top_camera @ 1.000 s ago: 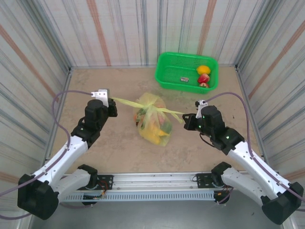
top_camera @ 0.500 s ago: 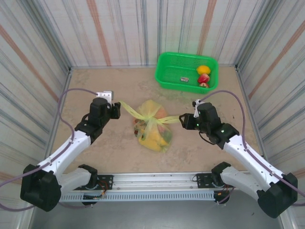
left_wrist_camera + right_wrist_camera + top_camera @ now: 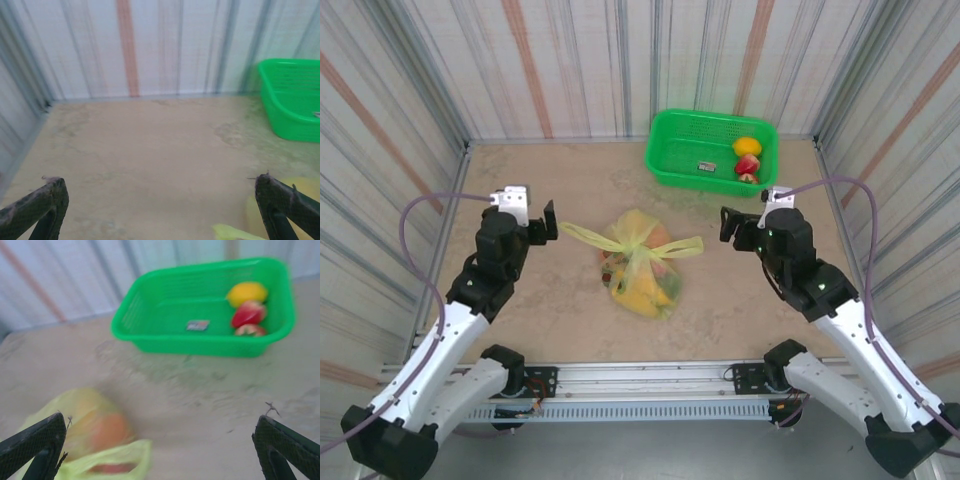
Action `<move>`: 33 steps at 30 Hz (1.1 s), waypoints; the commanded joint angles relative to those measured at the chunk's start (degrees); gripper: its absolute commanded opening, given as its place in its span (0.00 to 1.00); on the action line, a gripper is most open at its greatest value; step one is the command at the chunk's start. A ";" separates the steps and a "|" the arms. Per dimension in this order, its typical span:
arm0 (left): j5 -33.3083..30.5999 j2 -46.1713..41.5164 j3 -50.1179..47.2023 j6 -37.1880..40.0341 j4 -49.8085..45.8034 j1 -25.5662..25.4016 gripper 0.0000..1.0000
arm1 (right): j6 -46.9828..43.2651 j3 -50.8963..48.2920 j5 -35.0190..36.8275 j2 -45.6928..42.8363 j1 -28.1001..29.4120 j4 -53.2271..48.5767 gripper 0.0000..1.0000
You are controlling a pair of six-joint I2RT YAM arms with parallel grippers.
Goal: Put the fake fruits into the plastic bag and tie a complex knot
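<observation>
A: Room?
B: Beige worktop (image 3: 570, 175), striped corrugated walls (image 3: 570, 60).
A: Bag?
B: plastic bag (image 3: 638, 235) centre, fake fruits (image 3: 638, 282) inside; green basket (image 3: 672, 145) at 1 o'clock holds more.
A: Hands?
B: left hand (image 3: 552, 222) at 9, right hand (image 3: 726, 224) at 3 o'clock, both open, empty.

Your right claw (image 3: 157, 449) stands wide open, its two dark fingertips (image 3: 36, 444) at the bottom corners with bare tabletop (image 3: 200, 400) between them. Beside the left fingertip you see the plastic bag (image 3: 75, 412), blurred, lying on the tabletop. An orange fruit (image 3: 107, 432) shows through its skin, and a pale green handle (image 3: 117, 460) trails off to the right. Farther back sits the green basket (image 3: 150, 322), well apart from the bag. In its right end lie a yellow fruit (image 3: 247, 292), a red fruit (image 3: 248, 313) and a third reddish fruit (image 3: 250, 330), close together. A small label (image 3: 197, 325) lies near the middle of the basket floor.
</observation>
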 commanded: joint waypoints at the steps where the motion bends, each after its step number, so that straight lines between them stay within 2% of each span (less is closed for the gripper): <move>1: -6.02 2.36 -2.46 7.60 7.15 3.00 0.99 | -5.31 -4.48 9.95 -0.09 -1.80 7.10 0.99; 3: 4.24 5.55 -3.89 9.43 11.06 8.14 0.99 | -1.57 -6.98 7.75 0.21 -4.54 10.42 0.99; 4: 7.76 7.96 -4.85 9.19 12.98 10.57 0.99 | 0.01 -7.53 3.09 0.53 -7.04 11.62 0.99; 5: 7.92 10.24 -5.27 7.88 14.06 12.24 0.99 | 0.24 -8.03 -1.31 1.20 -9.31 13.34 0.99; 7: 8.88 14.96 -5.38 6.36 14.42 15.37 0.99 | -0.27 -8.90 -2.69 3.51 -11.86 16.40 0.99; 10: 7.45 21.45 -6.84 1.63 15.86 19.14 0.99 | -8.44 -10.16 -5.37 9.07 -15.04 22.76 0.99; 12: 12.22 24.50 -10.15 1.05 21.13 21.41 0.99 | -12.14 -11.82 -6.15 13.48 -16.99 27.21 0.99; 14: 17.00 27.10 -14.87 3.96 29.97 21.91 0.99 | -15.94 -14.09 -6.01 18.07 -19.00 32.24 0.99; 15: 16.06 28.84 -17.05 3.86 35.05 22.06 0.99 | -16.04 -15.18 -5.19 20.57 -20.42 34.33 0.99; 16: 16.38 28.91 -15.56 2.90 31.56 22.26 0.99 | -17.05 -16.08 -6.18 23.16 -22.15 35.83 0.99; 18: 17.36 30.94 -16.81 1.45 39.55 22.33 0.99 | -17.15 -18.23 -6.82 27.75 -24.82 38.87 0.99; 20: 17.58 32.00 -17.10 2.71 41.95 22.35 0.99 | -16.37 -20.95 -9.31 31.26 -27.45 43.88 0.99; 22: 18.44 35.72 -18.42 3.16 48.09 22.48 0.99 | -16.30 -25.59 -12.65 34.75 -29.39 56.30 0.99; 25: 17.84 40.73 -21.72 4.25 59.17 21.81 0.99 | -17.63 -23.27 -18.99 37.32 -31.18 56.35 0.99; 27: 19.51 39.67 -19.11 4.71 51.45 21.58 0.99 | -18.73 -23.02 -18.91 38.30 -31.69 57.86 0.99; 29: 19.66 40.54 -19.35 5.23 53.83 21.27 0.99 | -18.65 -26.66 -19.96 39.97 -32.78 66.35 0.99; 32: 18.23 40.38 -18.60 6.54 52.27 19.89 0.99 | -17.97 -32.74 -19.77 45.28 -33.15 83.53 0.99; 33: 18.25 40.19 -18.54 6.49 51.46 19.80 0.99 | -18.28 -32.05 -20.19 44.12 -33.00 80.15 0.99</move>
